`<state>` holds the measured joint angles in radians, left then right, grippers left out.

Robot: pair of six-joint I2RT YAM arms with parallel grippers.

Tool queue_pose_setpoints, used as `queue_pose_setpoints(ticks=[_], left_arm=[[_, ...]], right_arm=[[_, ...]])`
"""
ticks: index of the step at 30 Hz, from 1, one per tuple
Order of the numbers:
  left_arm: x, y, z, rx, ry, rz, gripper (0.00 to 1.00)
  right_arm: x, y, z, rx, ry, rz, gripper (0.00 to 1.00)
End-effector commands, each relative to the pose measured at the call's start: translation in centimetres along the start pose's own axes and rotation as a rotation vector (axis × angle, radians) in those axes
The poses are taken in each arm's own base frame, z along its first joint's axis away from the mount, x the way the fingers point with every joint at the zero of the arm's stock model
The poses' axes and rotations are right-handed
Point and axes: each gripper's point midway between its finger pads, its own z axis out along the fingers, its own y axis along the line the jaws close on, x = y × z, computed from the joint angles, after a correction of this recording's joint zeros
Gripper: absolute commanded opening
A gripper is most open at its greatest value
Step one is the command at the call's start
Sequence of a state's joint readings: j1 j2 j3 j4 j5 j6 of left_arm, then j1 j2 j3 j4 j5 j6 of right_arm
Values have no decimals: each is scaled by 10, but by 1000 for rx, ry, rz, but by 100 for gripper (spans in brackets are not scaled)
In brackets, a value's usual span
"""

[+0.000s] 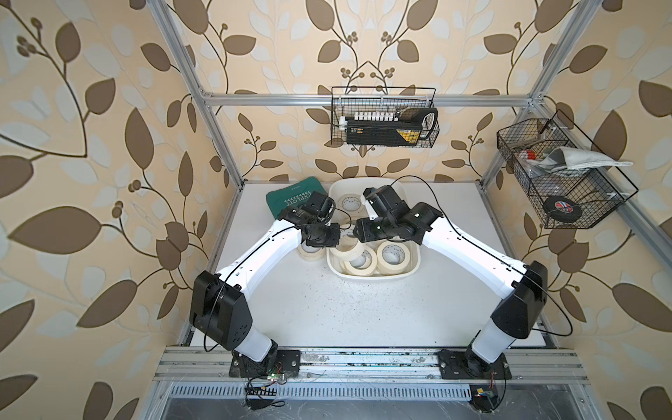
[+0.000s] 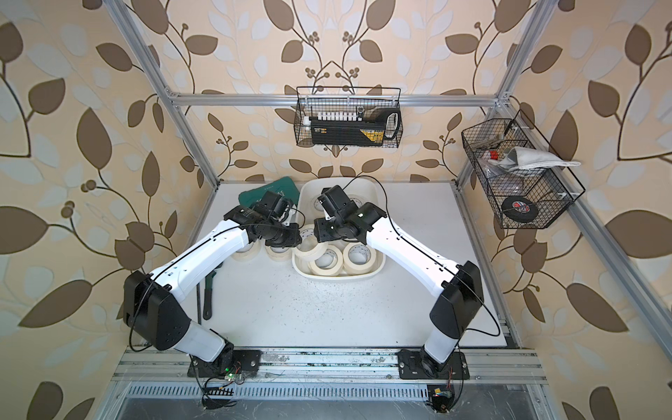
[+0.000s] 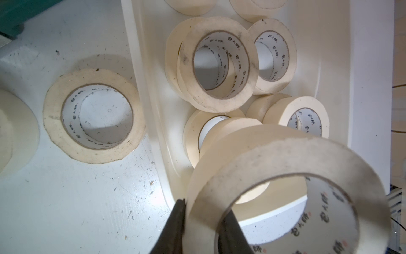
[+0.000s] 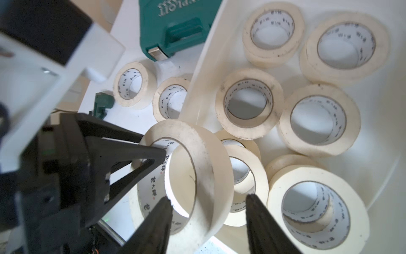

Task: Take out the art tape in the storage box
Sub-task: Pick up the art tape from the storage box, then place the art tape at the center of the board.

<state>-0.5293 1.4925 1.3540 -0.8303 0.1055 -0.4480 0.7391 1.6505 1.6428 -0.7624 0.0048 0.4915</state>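
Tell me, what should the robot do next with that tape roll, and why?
Probably the left pincer should carry its roll sideways over the box wall to the table, beside the rolls there. It is shut on the roll, and the right pincer stands open.

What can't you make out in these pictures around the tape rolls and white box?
Middle of the storage box, both top views: covered by the left arm and right arm, so rolls there cannot be counted.
Left claw: hidden under that arm in both top views; the left wrist view's bottom edge cuts it and the held roll.
Side wire basket contents: too small, partly under a cloth.
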Motion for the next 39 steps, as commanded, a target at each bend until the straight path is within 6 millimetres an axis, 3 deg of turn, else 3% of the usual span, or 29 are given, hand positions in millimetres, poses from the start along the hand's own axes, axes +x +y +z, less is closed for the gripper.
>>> queue_pose_setpoints(ticks=[1,4,8,13,17,26,33,39], left_arm=[[2,2,-36,8,-66,-25,6],[11,13,-44,-37,-68,-47,3],[27,36,-52,-133,-68,-133,4],[56,68,-50,-241,-72,-266,7],[81,97,-47,-331,-77,-350,7],[115,135,-29,-452,-79,-477,5],[123,144,-7,-476,-71,-483,4],[125,149,19,-489,-42,-481,4]], right_arm=[[-17,7,-23,-78,-77,5,64],[-20,6,-38,-89,-98,4,67],[-26,-17,-50,-61,-130,40,69],[-23,-47,-49,-27,-118,94,70],[-14,-73,-38,18,-73,136,70],[7,-116,-7,85,59,192,70],[23,-128,27,119,163,215,64],[24,-121,57,168,235,154,63]])
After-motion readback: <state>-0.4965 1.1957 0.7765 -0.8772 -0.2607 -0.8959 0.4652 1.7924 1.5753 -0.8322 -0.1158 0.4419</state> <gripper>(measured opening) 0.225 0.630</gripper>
